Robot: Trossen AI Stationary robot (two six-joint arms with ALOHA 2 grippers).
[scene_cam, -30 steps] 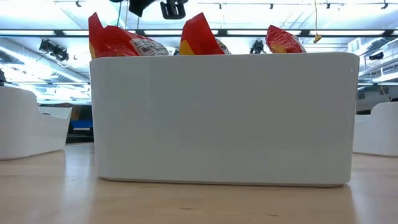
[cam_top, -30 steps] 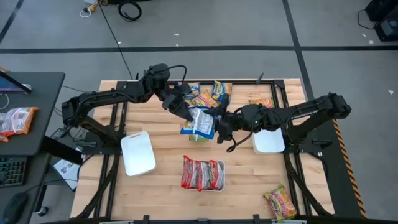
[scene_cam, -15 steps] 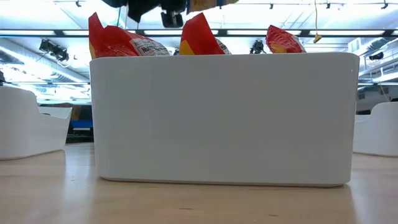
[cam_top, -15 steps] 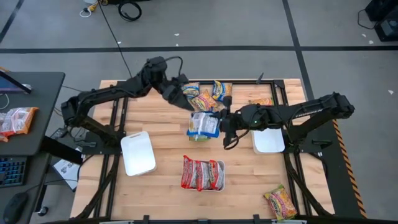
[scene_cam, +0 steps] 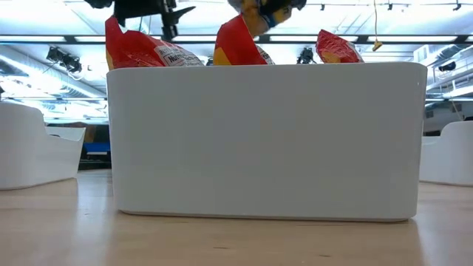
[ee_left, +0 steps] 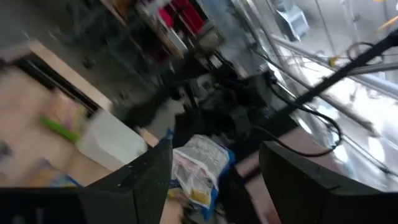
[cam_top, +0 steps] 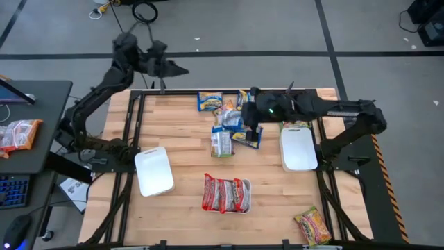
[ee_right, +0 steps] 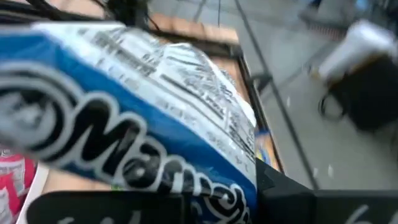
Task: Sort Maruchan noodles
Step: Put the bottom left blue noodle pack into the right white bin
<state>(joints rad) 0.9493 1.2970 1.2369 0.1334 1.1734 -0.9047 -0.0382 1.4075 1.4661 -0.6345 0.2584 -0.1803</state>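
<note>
The right gripper (cam_top: 241, 118) hangs above the middle of the table's far half, its fingers pinched on a blue packet (cam_top: 231, 118) of Maruchan noodles; the right wrist view is filled by that packet's (ee_right: 124, 118) blue-and-white wrapper clamped between the 2 dark fingers. In the low view the same packet (scene_cam: 260, 9) shows high up, over the near tray's rim.

Just below the gripper in the high view, a pale blue-and-white packet (cam_top: 221, 142) lies on the wood near the table's centre, with a blue-and-yellow packet (cam_top: 248, 137) beside it. Toward the far edge lie another blue packet (cam_top: 209, 101) and a yellow-orange packet (cam_top: 225, 112) touching the cluster.

The left gripper (cam_top: 182, 69) is raised beyond the table's far left corner, over the floor, with its fingers spread apart and holding nothing; the left wrist view shows its 2 dark fingers (ee_left: 143, 180) wide apart.

Farther out, a white tray (cam_top: 153, 171) stands by the left edge and a second white tray (cam_top: 299, 148) by the right edge. A third tray (scene_cam: 266, 140) at the middle of the near edge holds the red packets (cam_top: 225, 192) standing on edge. 1 yellow-orange packet (cam_top: 313, 226) lies alone at the near right corner of the table (cam_top: 180, 149).
</note>
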